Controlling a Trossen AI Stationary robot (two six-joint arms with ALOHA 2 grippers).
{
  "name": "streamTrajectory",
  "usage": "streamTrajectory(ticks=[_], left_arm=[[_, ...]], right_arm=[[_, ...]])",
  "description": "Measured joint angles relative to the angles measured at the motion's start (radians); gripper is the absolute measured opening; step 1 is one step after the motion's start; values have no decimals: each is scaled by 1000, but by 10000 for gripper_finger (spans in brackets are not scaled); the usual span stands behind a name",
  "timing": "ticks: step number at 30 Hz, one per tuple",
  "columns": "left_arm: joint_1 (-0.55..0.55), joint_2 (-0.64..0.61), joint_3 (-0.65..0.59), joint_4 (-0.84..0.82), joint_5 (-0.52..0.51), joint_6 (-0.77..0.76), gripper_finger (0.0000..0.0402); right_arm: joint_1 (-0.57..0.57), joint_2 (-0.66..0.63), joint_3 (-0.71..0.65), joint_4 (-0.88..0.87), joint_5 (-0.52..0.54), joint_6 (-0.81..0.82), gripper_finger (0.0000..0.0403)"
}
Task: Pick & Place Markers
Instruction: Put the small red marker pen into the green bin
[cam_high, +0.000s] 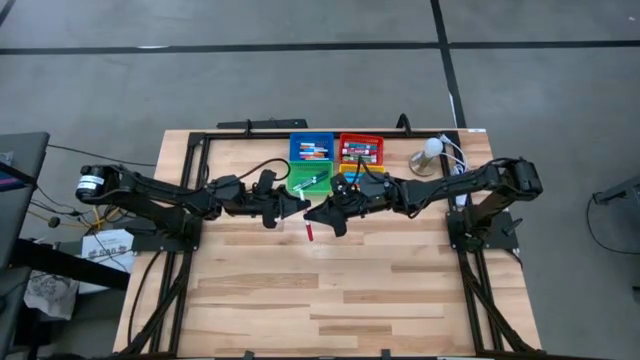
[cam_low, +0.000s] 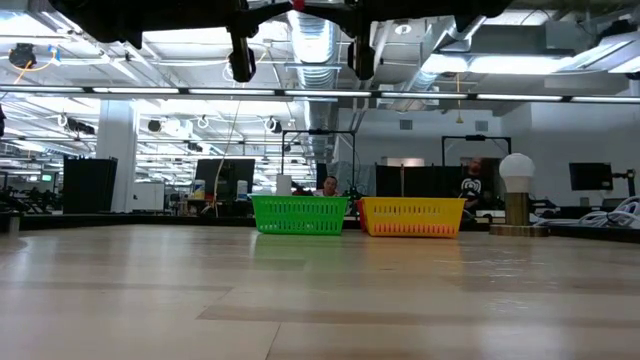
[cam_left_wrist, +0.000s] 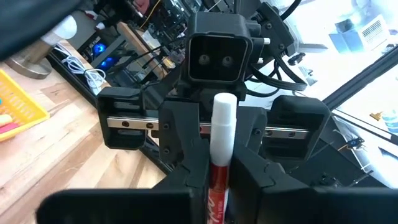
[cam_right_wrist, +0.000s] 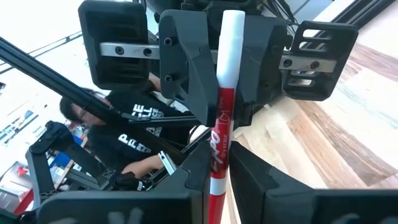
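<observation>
One marker (cam_high: 309, 232) with a white barrel, red label and red cap is held in the air between both grippers at mid-table. My left gripper (cam_left_wrist: 219, 202) and my right gripper (cam_right_wrist: 217, 202) face each other, each shut on it. In the high view they meet just in front of the green bin (cam_high: 308, 180); the left gripper (cam_high: 298, 207) comes from the left, the right gripper (cam_high: 320, 213) from the right. More markers (cam_high: 311, 151) lie in the blue bin and the red bin (cam_high: 361, 148). My left gripper pinches the marker's labelled barrel (cam_left_wrist: 216, 186) between its two fingers, which lie across it. The marker is lifted clear of the table, and its white end (cam_left_wrist: 224, 112) stands up in front of the other gripper. My right gripper pinches the marker's red-labelled barrel (cam_right_wrist: 219, 163) between its two fingers, coming level from the table's right, fingers across the barrel. The marker is clear of the table. Its white end (cam_right_wrist: 231, 37) rises between the left gripper's fingers (cam_right_wrist: 186, 74).
Four bins stand at the far middle: blue (cam_high: 311, 139), red, green, and yellow (cam_low: 412, 216) partly under the right arm. A white ball lamp on a round base (cam_high: 430, 155) stands to their right. Bare wood lies toward the near edge. People show in the room behind.
</observation>
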Motion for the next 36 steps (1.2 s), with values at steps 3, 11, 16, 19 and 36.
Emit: streamTrajectory(ticks=[3,11,16,19,36], left_arm=[[0,0,0,-1,-2,0,35],[0,0,0,-3,-2,-2,35],[10,0,-1,-5,5,-5,35],[10,0,-1,-6,5,-5,35],[12,2,-3,-20,13,1,35]], right_arm=[[-6,0,0,0,0,-6,39],[-6,0,0,1,-1,-28,49],[-7,-1,0,3,-31,-66,71],[-8,-2,0,3,-51,-72,91],[-55,-5,2,-147,-88,-157,180]])
